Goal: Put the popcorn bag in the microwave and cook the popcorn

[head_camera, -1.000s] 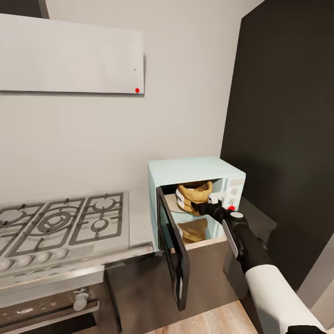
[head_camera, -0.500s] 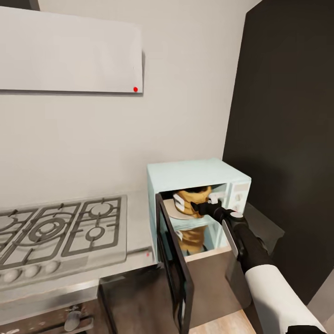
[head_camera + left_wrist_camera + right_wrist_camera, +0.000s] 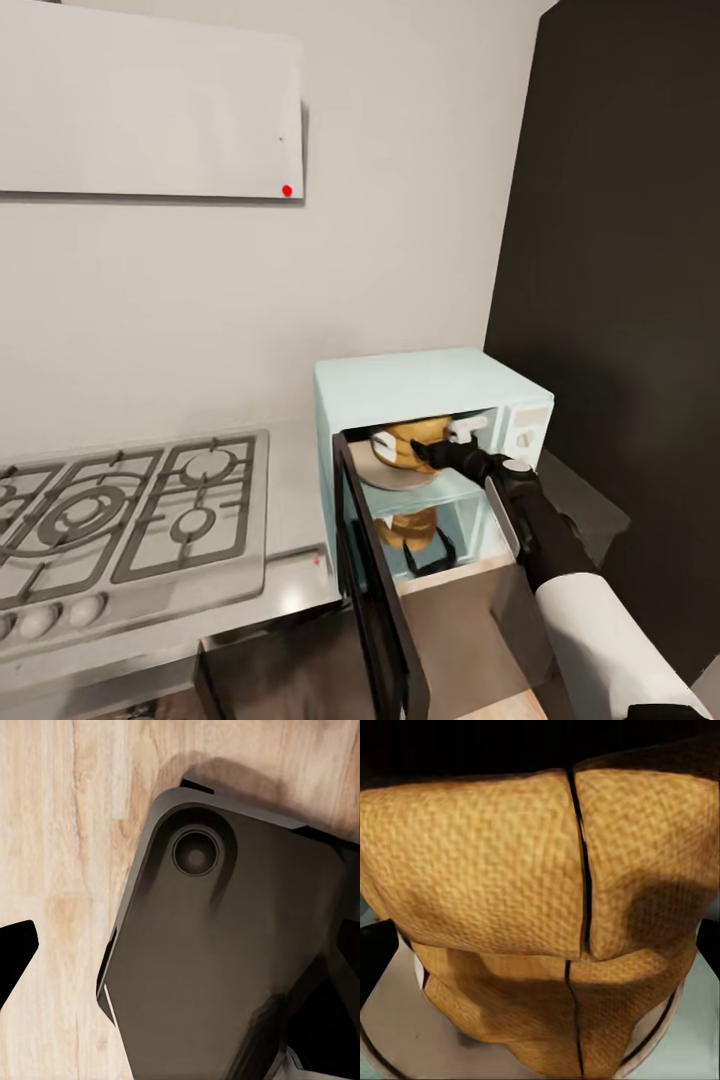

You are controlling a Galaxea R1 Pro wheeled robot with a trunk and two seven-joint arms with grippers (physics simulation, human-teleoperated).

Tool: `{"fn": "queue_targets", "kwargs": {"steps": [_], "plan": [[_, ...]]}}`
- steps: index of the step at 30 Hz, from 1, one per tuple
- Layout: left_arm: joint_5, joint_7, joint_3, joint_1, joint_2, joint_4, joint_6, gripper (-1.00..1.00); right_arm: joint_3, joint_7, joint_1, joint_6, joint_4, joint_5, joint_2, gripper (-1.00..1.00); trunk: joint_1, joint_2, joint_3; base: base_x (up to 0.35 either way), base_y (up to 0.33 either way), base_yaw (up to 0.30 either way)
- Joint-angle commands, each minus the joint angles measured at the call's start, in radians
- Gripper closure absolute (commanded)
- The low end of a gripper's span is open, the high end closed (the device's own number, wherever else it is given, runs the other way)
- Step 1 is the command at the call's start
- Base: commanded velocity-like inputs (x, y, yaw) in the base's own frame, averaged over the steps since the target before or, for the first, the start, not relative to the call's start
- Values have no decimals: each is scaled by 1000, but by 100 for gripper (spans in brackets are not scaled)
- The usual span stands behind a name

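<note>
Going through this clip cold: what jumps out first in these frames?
The pale-blue microwave at the counter's right end stands with its dark door swung wide open. Inside, on the round plate, sits the tan popcorn bag, and the right gripper reaches into the cavity right at it. Left of the microwave lies a steel gas hob.

I counted one microwave [image 3: 425, 400], its door open. Inside it sat one popcorn bag [image 3: 405, 447] on one turntable plate [image 3: 385, 477]. Left of the microwave I noted one gas hob [image 3: 120, 510] with three visible grate sections and three knobs.
</note>
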Motion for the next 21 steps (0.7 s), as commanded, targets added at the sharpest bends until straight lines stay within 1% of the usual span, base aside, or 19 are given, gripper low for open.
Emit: {"fn": "queue_targets", "kwargs": {"steps": [1,5,7,21], "plan": [[-1,1,5,0,0,-1,-1,-100,5,20,-7,5,-3,-2,33,-100,1,0,-1,127,0,0],[-1,1,5,0,0,-1,-2,-100,5,34,-7,5,-2,-2,32,-100,1,0,-1,30,0,0],[-1,1,5,0,0,-1,-2,-100,5,35,-7,5,-2,-2,31,-100,1,0,-1,-105,0,0],[-1,2,5,0,-2,-1,-3,-100,5,35,-7,5,-2,-1,26,-100,1,0,-1,-308,0,0]]}}
